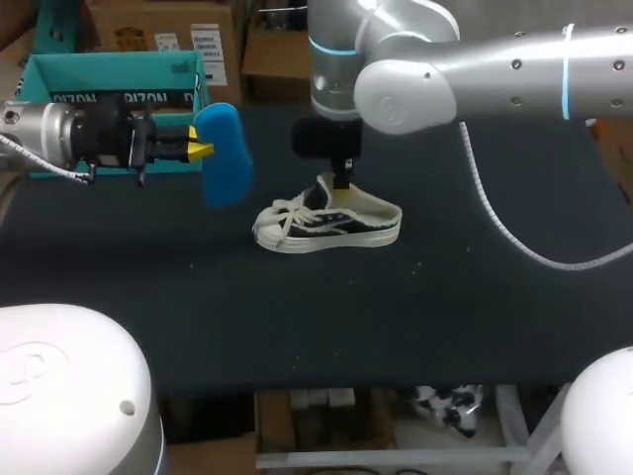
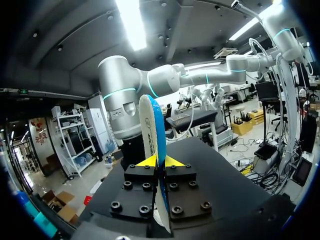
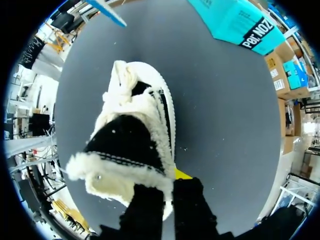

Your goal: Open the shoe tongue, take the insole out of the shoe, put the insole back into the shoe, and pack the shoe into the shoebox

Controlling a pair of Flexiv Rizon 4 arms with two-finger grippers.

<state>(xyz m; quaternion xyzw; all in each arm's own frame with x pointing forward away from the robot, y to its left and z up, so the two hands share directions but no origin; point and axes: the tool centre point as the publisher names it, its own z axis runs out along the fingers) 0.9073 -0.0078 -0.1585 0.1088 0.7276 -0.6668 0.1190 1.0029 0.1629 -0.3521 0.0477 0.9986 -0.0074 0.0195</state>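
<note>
The shoe (image 1: 329,220) — black canvas, white sole and laces, fleecy cream lining — stands on its sole in the middle of the table (image 1: 297,317), toe leftward. The blue insole (image 1: 223,153) is up in the air, on edge, pinched in the left gripper (image 1: 201,149), near the open teal shoebox (image 1: 109,74) at far left.

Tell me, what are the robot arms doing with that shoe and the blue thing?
The left gripper holds the blue insole up in the air, out of the shoe. The right gripper pinches the shoe's far side edge on the table. The teal shoebox sits at the back, shoe not packed yet.
</note>
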